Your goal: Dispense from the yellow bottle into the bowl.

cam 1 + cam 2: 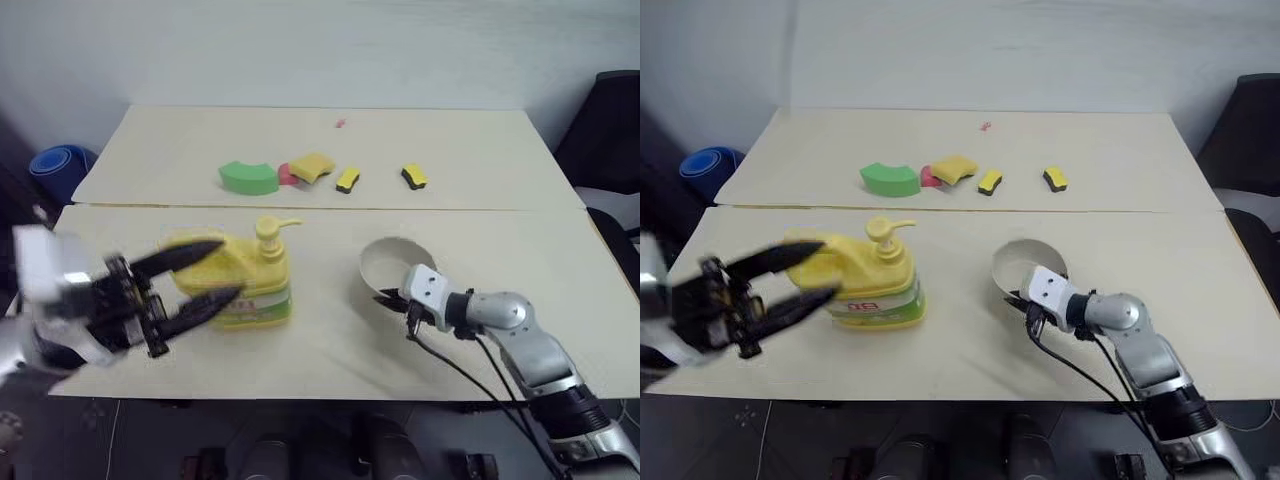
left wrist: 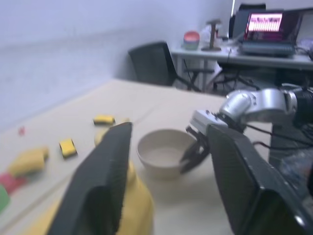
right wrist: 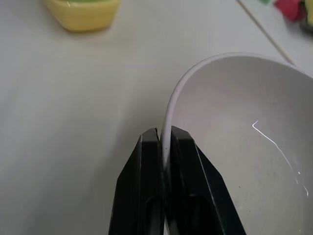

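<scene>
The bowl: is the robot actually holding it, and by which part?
Yes. The right gripper is pinched shut on the bowl's thin rim, one finger inside, one outside. The left gripper stands open near the yellow bottle, gripping nothing.

Your two head views look forward and down over the pale surface (image 1: 330, 340) from just above the arms, facing the far wall, and share nearly the whole scene. Your left wrist view sits low, looking along the left claw (image 2: 171, 181) across the surface toward the bowl (image 2: 164, 156) and right claw (image 2: 195, 154). Your right wrist view looks down at very close range on the bowl's rim, pinched by the right claw.
</scene>
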Action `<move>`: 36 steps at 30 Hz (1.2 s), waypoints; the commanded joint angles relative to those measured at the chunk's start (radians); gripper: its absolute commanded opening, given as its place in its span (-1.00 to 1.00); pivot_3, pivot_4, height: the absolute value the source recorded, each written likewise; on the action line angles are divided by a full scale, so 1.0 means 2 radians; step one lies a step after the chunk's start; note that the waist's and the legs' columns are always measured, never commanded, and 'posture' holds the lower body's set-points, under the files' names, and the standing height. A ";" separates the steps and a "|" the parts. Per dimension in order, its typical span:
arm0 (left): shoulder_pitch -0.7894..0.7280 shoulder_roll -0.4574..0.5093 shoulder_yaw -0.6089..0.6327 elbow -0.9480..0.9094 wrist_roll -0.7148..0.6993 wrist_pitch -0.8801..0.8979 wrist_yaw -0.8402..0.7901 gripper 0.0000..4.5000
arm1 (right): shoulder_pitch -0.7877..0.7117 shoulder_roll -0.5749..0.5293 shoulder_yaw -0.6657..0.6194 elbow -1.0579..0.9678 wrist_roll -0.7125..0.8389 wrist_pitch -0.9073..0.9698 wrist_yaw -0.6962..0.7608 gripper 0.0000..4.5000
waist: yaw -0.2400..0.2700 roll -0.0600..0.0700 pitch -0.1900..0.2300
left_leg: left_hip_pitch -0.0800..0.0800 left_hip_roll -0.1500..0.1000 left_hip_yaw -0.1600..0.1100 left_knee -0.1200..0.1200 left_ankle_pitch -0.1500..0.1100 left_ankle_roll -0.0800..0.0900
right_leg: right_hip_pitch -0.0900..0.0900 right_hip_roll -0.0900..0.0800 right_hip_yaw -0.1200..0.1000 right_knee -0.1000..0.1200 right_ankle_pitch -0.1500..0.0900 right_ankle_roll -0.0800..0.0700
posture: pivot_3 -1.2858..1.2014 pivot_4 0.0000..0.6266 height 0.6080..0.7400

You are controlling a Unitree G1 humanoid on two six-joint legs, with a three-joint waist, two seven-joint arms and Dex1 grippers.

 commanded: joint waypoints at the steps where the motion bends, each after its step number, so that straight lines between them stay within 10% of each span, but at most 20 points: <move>1: -0.086 0.010 -0.050 0.038 0.048 -0.008 0.032 -0.43 | -0.049 -0.017 -0.001 -0.059 0.040 0.033 0.052 -1.00 | 0.001 0.000 0.000 | 0.000 0.000 0.000 0.000 0.000 0.000 | 0.000 0.001 0.000 0.000 0.000 0.000 | 0.03 -0.52 1.00; 5: -0.158 -0.008 -0.135 0.083 0.123 -0.011 0.021 -0.99 | -0.107 -0.015 0.012 -0.083 0.061 0.075 0.079 -1.00 | 0.001 0.000 0.000 | -0.001 0.000 0.000 0.001 0.000 -0.001 | 0.000 0.002 -0.002 0.002 0.000 0.000 | 0.03 -0.52 1.00; 36: -0.236 -0.059 -0.172 0.114 0.136 0.031 -0.050 -0.99 | -0.216 -0.049 0.020 -0.148 0.153 0.213 0.144 -1.00 | 0.001 -0.001 0.001 | -0.009 0.000 -0.001 0.006 0.000 -0.001 | -0.007 0.000 -0.003 0.004 0.001 0.001 | 0.03 -0.52 1.00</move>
